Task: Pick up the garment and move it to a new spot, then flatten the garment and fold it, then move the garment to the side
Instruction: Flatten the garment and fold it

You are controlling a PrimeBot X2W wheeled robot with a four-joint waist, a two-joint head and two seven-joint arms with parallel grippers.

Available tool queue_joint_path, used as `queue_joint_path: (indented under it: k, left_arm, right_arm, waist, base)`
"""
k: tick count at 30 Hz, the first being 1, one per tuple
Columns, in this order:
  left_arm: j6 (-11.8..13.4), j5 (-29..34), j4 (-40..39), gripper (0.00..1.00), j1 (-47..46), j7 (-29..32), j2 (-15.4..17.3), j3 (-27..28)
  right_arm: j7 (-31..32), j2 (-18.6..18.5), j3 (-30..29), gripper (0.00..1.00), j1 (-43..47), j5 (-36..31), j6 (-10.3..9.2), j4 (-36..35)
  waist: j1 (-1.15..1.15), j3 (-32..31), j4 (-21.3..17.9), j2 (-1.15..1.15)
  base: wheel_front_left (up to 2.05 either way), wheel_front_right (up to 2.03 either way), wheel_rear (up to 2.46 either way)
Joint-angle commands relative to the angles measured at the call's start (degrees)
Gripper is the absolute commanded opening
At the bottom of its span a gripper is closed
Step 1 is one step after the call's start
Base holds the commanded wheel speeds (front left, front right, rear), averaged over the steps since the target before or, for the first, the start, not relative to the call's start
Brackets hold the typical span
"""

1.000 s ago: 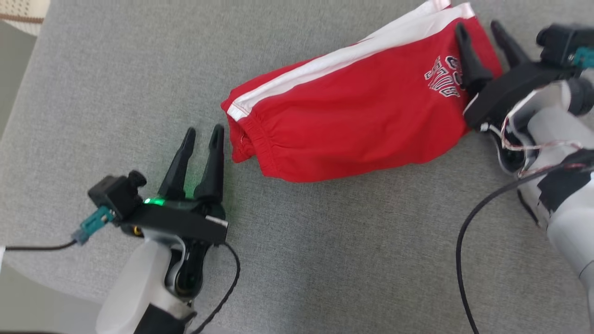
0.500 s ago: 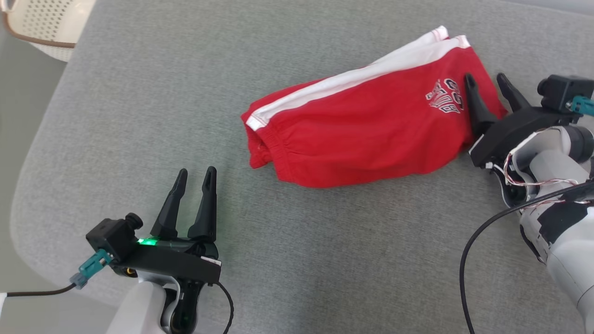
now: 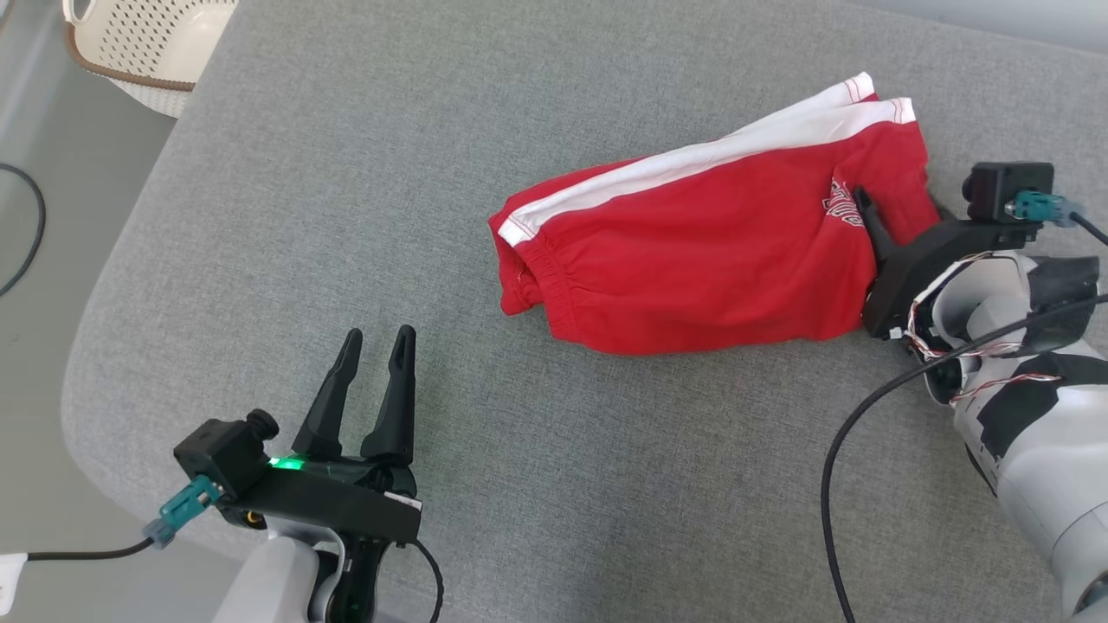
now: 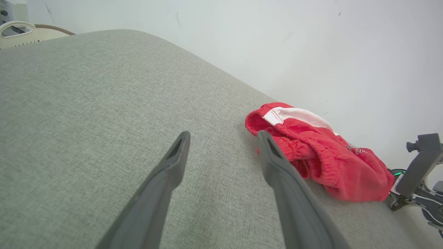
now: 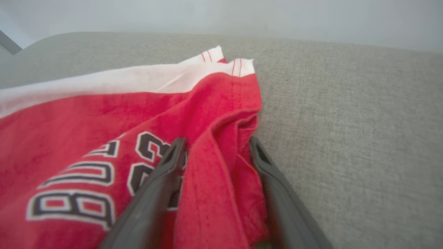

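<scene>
Garment (image 3: pixel 692 260) of red cloth, a pair of shorts with a white stripe (image 3: pixel 692 164) along its upper edge, is laid folded on the grey fabric surface (image 3: pixel 346 173), toward the right side in the head view. Its gathered waistband (image 3: pixel 554 277) is turned to the left, and the leg hems are turned to the far right. Black and white lettering (image 5: pixel 86 180) is printed near the hem end.

The right pincer (image 5: pixel 216 147) is placed at this hem end. In the right wrist view a raised fold of the garment is seen between its two fingers, which are set apart on both sides of the fold and are not pressed together. In the head view one finger is lying over the red cloth, while the other is hidden behind it.

The left pincer (image 3: pixel 379 333) is held open and empty above the surface, at the lower left in the head view, well apart from the waistband.

A pale perforated basket (image 3: pixel 147 52) is seen beyond the far left corner of the surface, and a dark cable (image 3: pixel 35 216) is lying on the floor beside it.
</scene>
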Motion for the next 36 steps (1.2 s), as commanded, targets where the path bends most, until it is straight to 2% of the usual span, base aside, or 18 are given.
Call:
queue_joint_path:
  k: [1,2,12,22,27,36]
  left_arm:
    - [0.01,-0.24,0.34,1.00,1.25,-0.01,0.09,-0.07]
    - [0.01,-0.25,0.41,1.00,1.25,-0.01,0.09,-0.18]
    - [0.01,0.52,0.59,1.00,2.36,-0.01,0.10,-1.03]
    - [0.01,2.09,1.94,1.00,5.43,-0.01,0.13,-0.07]
    - [0.01,2.94,2.38,1.00,6.79,-0.01,0.11,1.08]
    - [0.01,3.16,2.58,1.00,10.43,-0.01,0.10,2.75]
  right_arm:
    - [1.16,1.29,0.77,0.04,1.95,0.09,0.03,0.97]
    - [1.22,1.29,0.84,0.00,1.86,0.22,0.03,1.25]
    - [-3.07,1.08,-1.15,0.00,3.00,2.40,-0.02,3.07]
    - [-4.77,2.44,-3.19,0.00,12.08,6.20,-0.01,-4.54]
    - [-4.80,2.10,-7.26,0.00,16.35,6.91,-0.01,-8.74]
    - [-4.82,3.28,-15.83,0.00,27.28,3.13,-0.01,-15.66]
  waist:
    - [0.01,-0.17,0.00,0.01]
    - [0.01,-0.27,0.00,0.01]
    - [0.01,-3.08,-1.63,0.01]
    - [0.01,-10.18,-9.02,0.01]
    - [0.01,-12.75,-12.15,0.01]
    - [0.01,-16.48,-16.04,0.01]
  base:
    - [0.00,0.00,0.00]
    - [0.00,0.00,0.00]
    - [0.00,0.00,0.00]
    - [0.00,0.00,0.00]
    - [0.00,0.00,0.00]
    - [0.00,0.00,0.00]
